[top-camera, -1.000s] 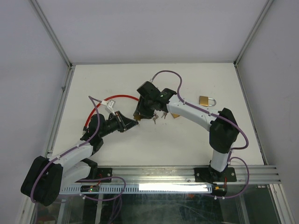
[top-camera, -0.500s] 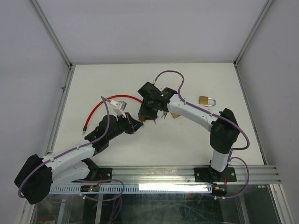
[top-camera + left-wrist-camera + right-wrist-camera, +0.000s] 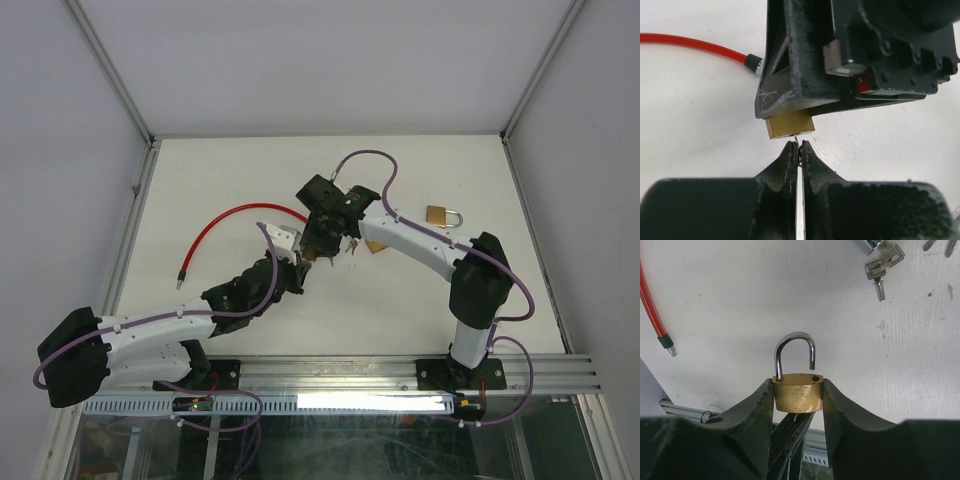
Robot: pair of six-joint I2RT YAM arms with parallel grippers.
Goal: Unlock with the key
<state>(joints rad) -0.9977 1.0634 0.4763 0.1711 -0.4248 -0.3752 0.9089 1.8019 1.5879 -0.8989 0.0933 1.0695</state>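
My right gripper [image 3: 798,390] is shut on a brass padlock [image 3: 798,392] and holds it above the table. Its steel shackle [image 3: 792,352] has sprung open on one side. My left gripper [image 3: 798,147] is shut on a thin key [image 3: 796,137] whose blade enters the padlock's bottom [image 3: 789,124]. In the top view the two grippers meet at the padlock [image 3: 308,254], left gripper [image 3: 298,266] just below the right gripper [image 3: 316,245].
A second brass padlock [image 3: 443,215] lies at the right of the table. A red cable [image 3: 222,222] curves across the left side. Loose keys [image 3: 878,271] lie on the table beyond the held padlock.
My left hand has turned, its wrist swinging right and toward the table's front edge, with the key still at the padlock's bottom. The right gripper has stayed nearly still with the padlock.
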